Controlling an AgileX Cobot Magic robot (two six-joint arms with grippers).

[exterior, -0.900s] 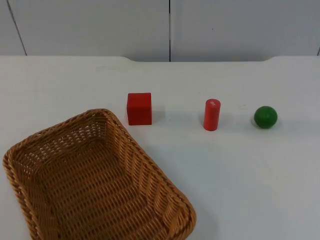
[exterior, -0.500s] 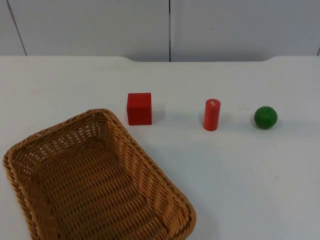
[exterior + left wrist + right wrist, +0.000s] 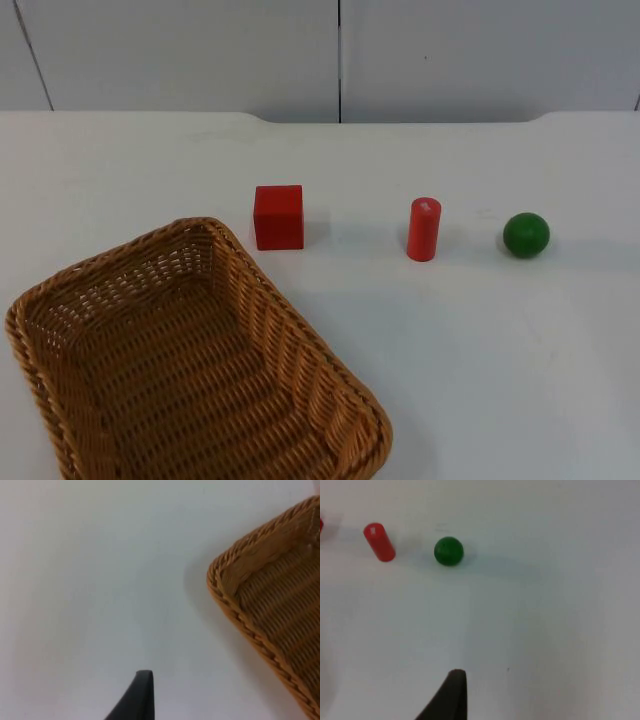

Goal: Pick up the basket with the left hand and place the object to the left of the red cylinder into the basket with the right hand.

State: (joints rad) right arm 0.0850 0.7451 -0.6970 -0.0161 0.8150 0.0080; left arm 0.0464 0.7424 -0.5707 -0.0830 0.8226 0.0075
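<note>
Looking at the wicker basket (image 3: 290,350) sitting nearest on the white desk (image 3: 480,350), toward the left side, open side up and holding nothing. Placing the left gripper (image 3: 142,695) over bare desk just beside one basket corner, not touching it; unable to tell whether its jaws are spread or pressed together. Placing the right gripper (image 3: 452,695) over bare desk, well apart from the row of pieces, gripping nothing; jaws equally impossible to judge. Finding, farther back, the red cube (image 3: 278,217) standing left of the upright red cylinder (image 3: 424,229), then the green ball (image 3: 526,234), all apart. Noting a small pale mark on the cylinder's top, too small to read. Ending at the grey partition wall (image 3: 200,50).
</note>
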